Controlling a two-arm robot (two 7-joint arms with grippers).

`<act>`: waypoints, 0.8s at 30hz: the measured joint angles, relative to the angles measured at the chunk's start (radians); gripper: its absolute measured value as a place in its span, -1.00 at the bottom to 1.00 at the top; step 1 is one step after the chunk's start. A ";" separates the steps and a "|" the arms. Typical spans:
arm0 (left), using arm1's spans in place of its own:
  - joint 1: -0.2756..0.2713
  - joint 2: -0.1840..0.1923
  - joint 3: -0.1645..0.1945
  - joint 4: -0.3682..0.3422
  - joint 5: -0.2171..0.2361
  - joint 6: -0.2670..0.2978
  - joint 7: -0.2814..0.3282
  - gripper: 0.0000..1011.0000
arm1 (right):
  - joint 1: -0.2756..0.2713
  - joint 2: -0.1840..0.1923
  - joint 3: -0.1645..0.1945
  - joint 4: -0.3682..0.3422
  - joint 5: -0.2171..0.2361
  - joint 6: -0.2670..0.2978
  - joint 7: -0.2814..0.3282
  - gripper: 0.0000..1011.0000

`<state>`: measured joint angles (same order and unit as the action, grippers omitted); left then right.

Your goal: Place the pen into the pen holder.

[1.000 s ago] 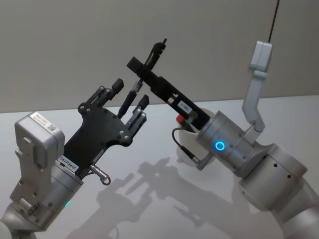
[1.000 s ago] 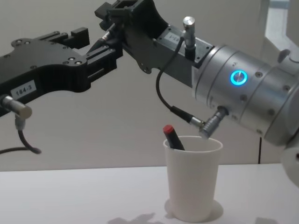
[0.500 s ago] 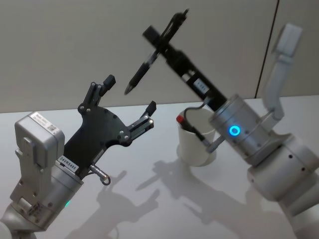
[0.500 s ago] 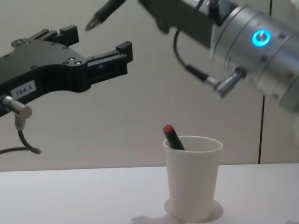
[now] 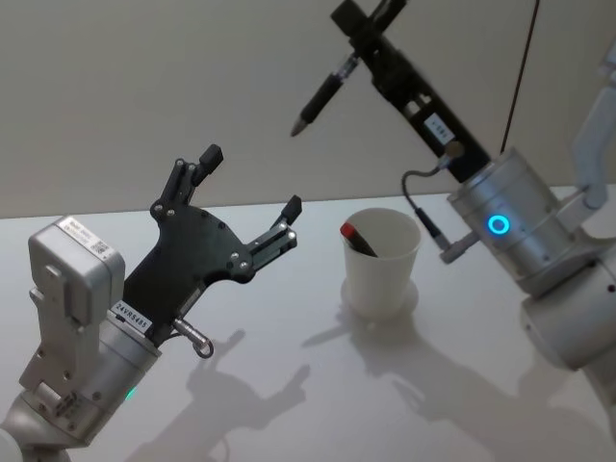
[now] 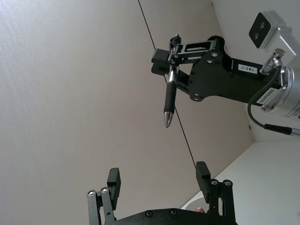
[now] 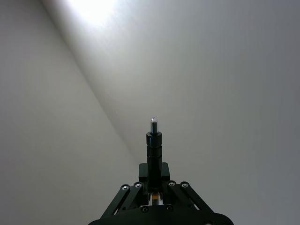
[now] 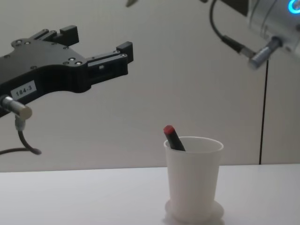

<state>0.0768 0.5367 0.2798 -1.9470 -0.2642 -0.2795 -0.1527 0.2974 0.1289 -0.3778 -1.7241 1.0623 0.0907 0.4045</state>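
head view: right gripper point(image 5: 358, 21) raised high above the desk point(image 5: 289, 385), clamped on the pen point(image 5: 322, 96) — tip down; left gripper point(image 5: 248, 197) spread wide, empty; cup point(image 5: 382, 265) near the desk's far edge.

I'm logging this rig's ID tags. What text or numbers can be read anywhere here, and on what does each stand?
"184-3": white label on the left gripper body, chest view.
"183-1": white label on the right gripper body, left wrist view.
White sticker on the left wrist housing, head view: too small to read.
The pen and pen holder show no text.
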 joint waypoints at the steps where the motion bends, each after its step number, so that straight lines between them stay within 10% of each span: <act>1: 0.000 0.000 0.000 0.000 0.000 0.000 0.000 0.98 | -0.002 0.007 0.003 -0.007 -0.015 -0.007 -0.009 -0.74; 24: 0.000 0.000 0.000 0.000 0.000 0.000 0.000 0.98 | -0.044 0.117 0.041 -0.073 -0.313 -0.079 -0.197 -0.74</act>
<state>0.0768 0.5366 0.2798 -1.9470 -0.2642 -0.2796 -0.1527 0.2538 0.2457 -0.3370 -1.7967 0.7493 0.0117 0.2070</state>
